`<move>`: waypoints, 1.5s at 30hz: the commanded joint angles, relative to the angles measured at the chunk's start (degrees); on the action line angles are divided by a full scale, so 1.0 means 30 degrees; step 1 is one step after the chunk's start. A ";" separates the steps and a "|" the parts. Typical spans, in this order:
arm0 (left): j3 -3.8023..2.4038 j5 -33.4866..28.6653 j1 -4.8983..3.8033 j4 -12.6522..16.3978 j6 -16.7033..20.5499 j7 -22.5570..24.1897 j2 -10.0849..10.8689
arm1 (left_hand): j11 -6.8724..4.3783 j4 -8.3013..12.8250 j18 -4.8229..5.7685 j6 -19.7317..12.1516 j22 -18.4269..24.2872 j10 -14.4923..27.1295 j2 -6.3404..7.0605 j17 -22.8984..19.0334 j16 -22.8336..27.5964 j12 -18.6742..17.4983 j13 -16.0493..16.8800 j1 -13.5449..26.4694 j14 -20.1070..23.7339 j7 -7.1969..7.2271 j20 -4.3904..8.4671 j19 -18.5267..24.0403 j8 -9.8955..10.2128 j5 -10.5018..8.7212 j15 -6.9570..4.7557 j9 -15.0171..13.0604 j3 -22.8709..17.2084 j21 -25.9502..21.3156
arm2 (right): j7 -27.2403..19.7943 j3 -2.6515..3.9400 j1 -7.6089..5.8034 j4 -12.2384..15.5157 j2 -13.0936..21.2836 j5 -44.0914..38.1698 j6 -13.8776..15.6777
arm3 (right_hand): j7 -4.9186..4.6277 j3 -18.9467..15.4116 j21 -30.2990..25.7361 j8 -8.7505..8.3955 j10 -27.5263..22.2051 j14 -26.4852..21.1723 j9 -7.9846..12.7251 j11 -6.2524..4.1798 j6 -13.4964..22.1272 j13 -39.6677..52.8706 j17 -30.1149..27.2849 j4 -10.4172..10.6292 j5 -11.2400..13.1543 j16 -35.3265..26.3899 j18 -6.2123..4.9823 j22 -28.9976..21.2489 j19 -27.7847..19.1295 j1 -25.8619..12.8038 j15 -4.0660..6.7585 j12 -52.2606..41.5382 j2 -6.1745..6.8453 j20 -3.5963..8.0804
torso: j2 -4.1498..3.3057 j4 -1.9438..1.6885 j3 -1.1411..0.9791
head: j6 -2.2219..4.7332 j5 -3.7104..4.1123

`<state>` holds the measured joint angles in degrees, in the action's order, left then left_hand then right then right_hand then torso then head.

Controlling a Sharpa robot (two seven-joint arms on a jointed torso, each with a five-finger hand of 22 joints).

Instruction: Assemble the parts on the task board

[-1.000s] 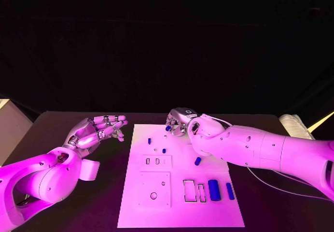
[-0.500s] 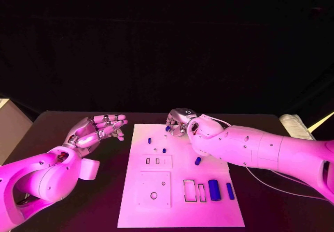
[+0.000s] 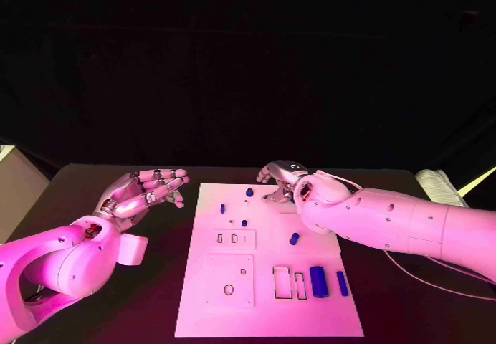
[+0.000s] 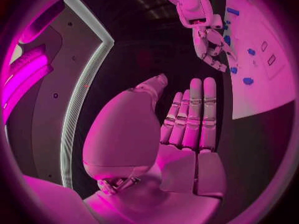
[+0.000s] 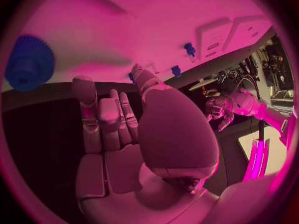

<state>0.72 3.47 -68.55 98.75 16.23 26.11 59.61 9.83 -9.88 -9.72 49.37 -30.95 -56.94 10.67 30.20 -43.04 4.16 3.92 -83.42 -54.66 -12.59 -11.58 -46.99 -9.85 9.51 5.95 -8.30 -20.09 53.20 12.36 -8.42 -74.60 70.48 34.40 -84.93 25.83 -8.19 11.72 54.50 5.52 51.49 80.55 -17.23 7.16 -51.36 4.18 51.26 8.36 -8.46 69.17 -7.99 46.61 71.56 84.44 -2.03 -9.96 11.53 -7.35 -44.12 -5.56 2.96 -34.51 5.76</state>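
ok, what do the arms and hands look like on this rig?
Two smooth, rounded white-shelled arms dotted with small screw holes. Each ends in a silver, segmented, many-fingered hand: left hand, right hand. A thin cable trails under the right arm.

Both the left hand (image 3: 142,192) and right hand (image 3: 283,178) are empty, fingers apart.

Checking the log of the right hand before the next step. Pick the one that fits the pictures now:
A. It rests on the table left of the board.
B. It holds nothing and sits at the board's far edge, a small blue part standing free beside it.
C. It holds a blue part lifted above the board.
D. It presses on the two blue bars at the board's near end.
B: the right hand sits at the far edge of the task board with nothing in its fingers, and the small blue part stands free on the board beside it.
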 commanded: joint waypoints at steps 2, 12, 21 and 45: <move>-0.0016 -0.0020 -0.0043 -0.0027 -0.0319 0.0077 0.0039 | 0.0004 -0.0040 -0.0247 -0.0072 -0.0043 0.0210 -0.0010 0.0032 -0.0089 -0.0097 -0.0015 0.0235 0.0187 -0.0159 0.0050 0.0179 0.0104 -0.0060 -0.0006 0.0023 -0.0099 0.0161 | -0.0066 0.0066 -0.0197 0.1086 0.1334 0.0242 0.0803 | -0.0156 0.0092 0.0543 -0.0013 0.0549 0.0252 -0.0057 -0.0245 -0.0068 0.0072 0.0394 0.0406 -0.0124 0.0359 -0.0047 0.0653 0.0533 0.0318 0.0227 -0.0615 -0.0003 0.0091 | 0.0047 0.0199 -0.0054 | 0.0118 -0.0022; -0.0012 -0.0046 -0.0041 -0.0314 -0.0444 0.0046 -0.0108 | 0.0004 -0.0040 -0.0247 -0.0072 -0.0043 0.0210 -0.0010 0.0032 -0.0089 -0.0097 -0.0015 0.0235 0.0187 -0.0159 0.0050 0.0179 0.0104 -0.0060 -0.0006 0.0023 -0.0099 0.0161 | 0.0240 0.0155 -0.0604 0.2845 0.4213 0.2566 -0.0800 | 0.0348 -0.0357 0.5127 0.0245 0.8042 0.1661 -0.0301 -0.1718 -0.0476 0.3594 0.4399 0.1674 -0.0617 0.2861 0.0987 0.6229 0.3119 -0.0218 0.1414 -0.6132 0.1108 0.1185 | 0.0102 0.0470 -0.0170 | 0.0222 0.0091; -0.0009 -0.0057 -0.0037 -0.0471 -0.0544 0.0020 -0.0280 | 0.0003 -0.0031 -0.0249 -0.0079 -0.0054 0.0218 -0.0013 0.0030 -0.0103 -0.0093 -0.0014 0.0235 0.0202 -0.0154 0.0047 0.0199 0.0109 -0.0062 -0.0006 0.0024 -0.0108 0.0182 | 0.0490 0.0159 -0.0643 0.2401 0.4676 0.4345 -0.2712 | -0.0328 -0.2621 0.9400 0.2108 1.1507 0.2887 -0.1209 -0.0963 0.0685 2.6662 1.1597 0.2709 -0.1443 0.6485 0.1964 1.1498 0.4827 0.0373 0.0702 -2.5386 0.0239 0.0582 | 0.0070 0.0431 -0.0182 | 0.0138 0.0209; -0.0008 -0.0056 -0.0035 -0.0631 -0.0654 -0.0074 -0.0336 | -0.0001 -0.0013 -0.0252 -0.0082 -0.0075 0.0227 -0.0025 0.0026 -0.0131 -0.0081 -0.0010 0.0234 0.0232 -0.0145 0.0040 0.0242 0.0111 -0.0062 -0.0007 0.0024 -0.0130 0.0225 | 0.0889 0.0146 -0.0301 0.1094 0.3361 0.4995 -0.2221 | -0.0408 -0.1948 1.0991 0.3088 1.2837 0.3151 -0.1398 -0.0829 0.0736 2.8607 1.2912 0.2731 -0.2978 0.6943 0.2395 1.3447 0.5612 -0.0126 0.0519 -2.6679 -0.0286 0.0340 | 0.0010 0.0397 -0.0204 | 0.0068 0.0203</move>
<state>0.73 3.44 -68.58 96.80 15.43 25.70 58.70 9.83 -9.88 -9.71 49.37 -31.13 -56.52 10.67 30.20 -43.04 4.16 3.92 -83.42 -54.25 -12.59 -11.57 -46.57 -9.87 9.51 5.95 -8.30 -20.09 53.67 14.69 -7.94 -75.61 73.84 44.56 -70.52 18.67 -9.50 5.43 87.12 14.41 83.93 84.13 -21.36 4.22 -49.43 74.95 74.94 16.54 -17.10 89.80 -1.24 74.95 83.91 84.14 -0.11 -89.80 10.99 -6.08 -44.11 -4.40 2.32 -34.17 6.39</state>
